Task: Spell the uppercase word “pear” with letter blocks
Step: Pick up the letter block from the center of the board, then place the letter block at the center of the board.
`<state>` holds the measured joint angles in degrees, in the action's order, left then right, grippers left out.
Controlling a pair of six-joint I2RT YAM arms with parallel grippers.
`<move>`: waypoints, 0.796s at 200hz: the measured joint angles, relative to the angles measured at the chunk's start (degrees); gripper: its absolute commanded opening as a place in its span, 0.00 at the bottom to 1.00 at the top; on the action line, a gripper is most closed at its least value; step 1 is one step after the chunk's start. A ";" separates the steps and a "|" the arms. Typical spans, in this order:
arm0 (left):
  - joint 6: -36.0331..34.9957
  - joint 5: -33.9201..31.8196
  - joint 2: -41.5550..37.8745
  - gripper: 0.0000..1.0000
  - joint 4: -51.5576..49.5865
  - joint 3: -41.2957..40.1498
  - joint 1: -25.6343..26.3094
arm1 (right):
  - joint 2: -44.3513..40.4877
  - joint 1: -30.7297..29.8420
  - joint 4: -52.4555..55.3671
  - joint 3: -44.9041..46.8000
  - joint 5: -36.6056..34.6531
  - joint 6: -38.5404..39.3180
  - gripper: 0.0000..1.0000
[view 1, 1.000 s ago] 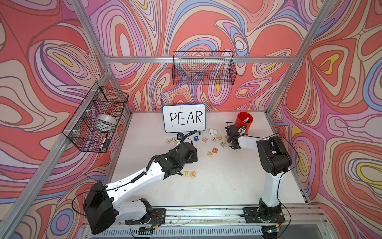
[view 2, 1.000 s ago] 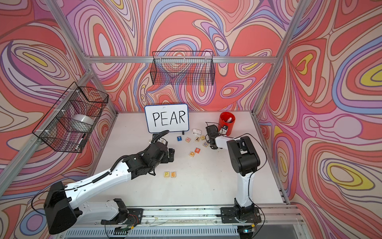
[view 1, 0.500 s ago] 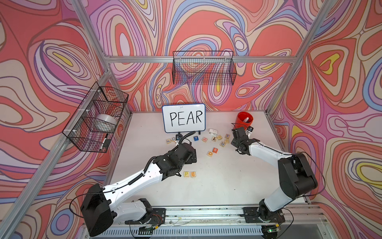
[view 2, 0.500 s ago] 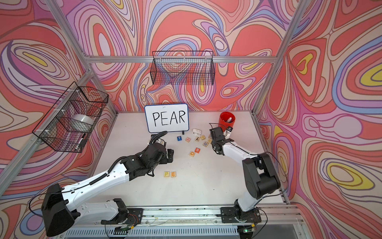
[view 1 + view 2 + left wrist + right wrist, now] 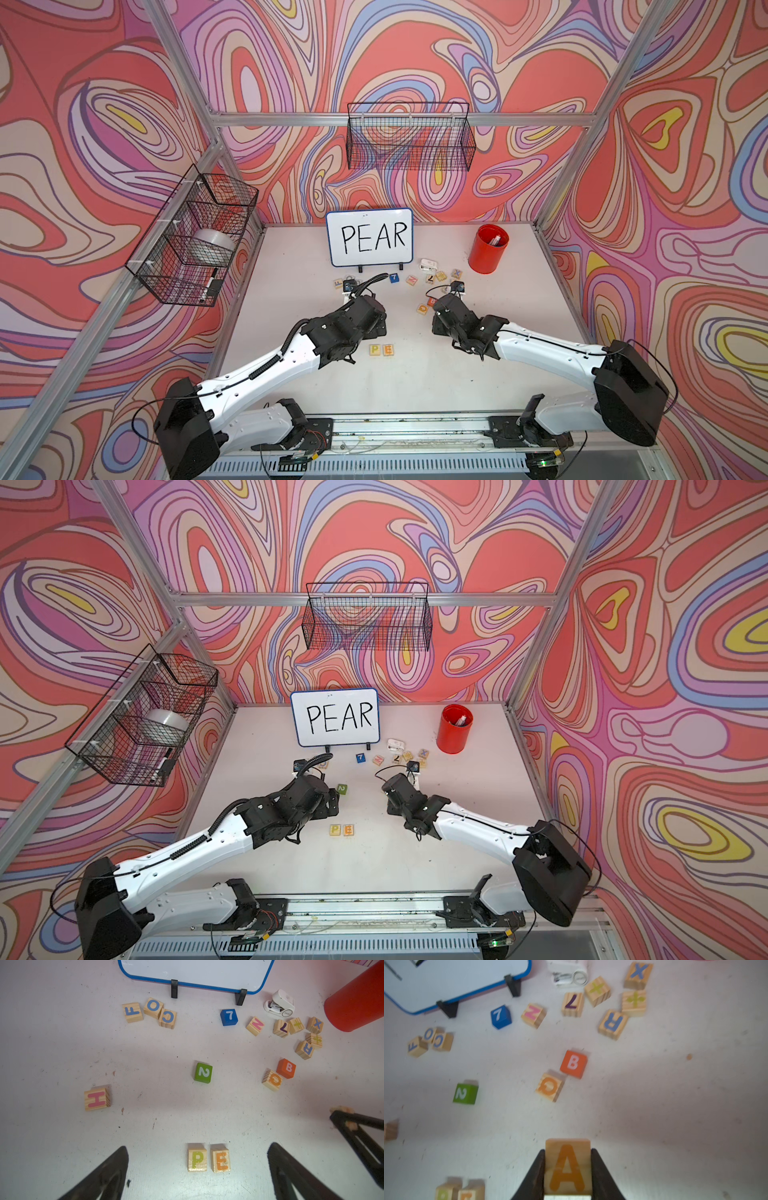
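surface: white table (image 5: 415, 382) | on it: p block (image 5: 375, 349), e block (image 5: 387, 349), whiteboard (image 5: 370, 237), red cup (image 5: 484, 255)

P block (image 5: 197, 1159) and E block (image 5: 220, 1160) sit side by side. A block (image 5: 568, 1157) hangs clamped in the right gripper (image 5: 568, 1174); R block (image 5: 305, 1049) lies skewed, well apart.

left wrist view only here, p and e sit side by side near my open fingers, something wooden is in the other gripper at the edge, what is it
Observer: The right gripper is shut on the A block, its orange A facing the right wrist camera.
Operator: does a come next, the board shows no writing from here
Observer: In both top views the whiteboard reads PEAR, so A is third.
Operator: anything in the red cup
Observer: In a top view the red cup holds a small pale item; I cannot tell what.
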<state>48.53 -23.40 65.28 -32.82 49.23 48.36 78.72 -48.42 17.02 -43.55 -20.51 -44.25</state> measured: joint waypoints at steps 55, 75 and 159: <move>1.79 0.00 -6.01 1.00 -2.78 -2.25 0.00 | 4.76 -7.78 -3.30 1.53 1.75 0.94 0.34; 2.25 0.00 -7.63 1.00 -3.72 -2.84 0.00 | 7.04 -8.68 -5.05 1.40 1.77 1.11 0.34; 2.67 -0.02 -12.20 1.00 -7.06 -4.24 0.00 | 18.40 -16.06 -8.37 -3.41 -0.33 -0.52 0.34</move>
<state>51.20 -23.42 53.08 -39.88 44.99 48.36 97.12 -64.49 8.64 -46.96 -20.84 -44.77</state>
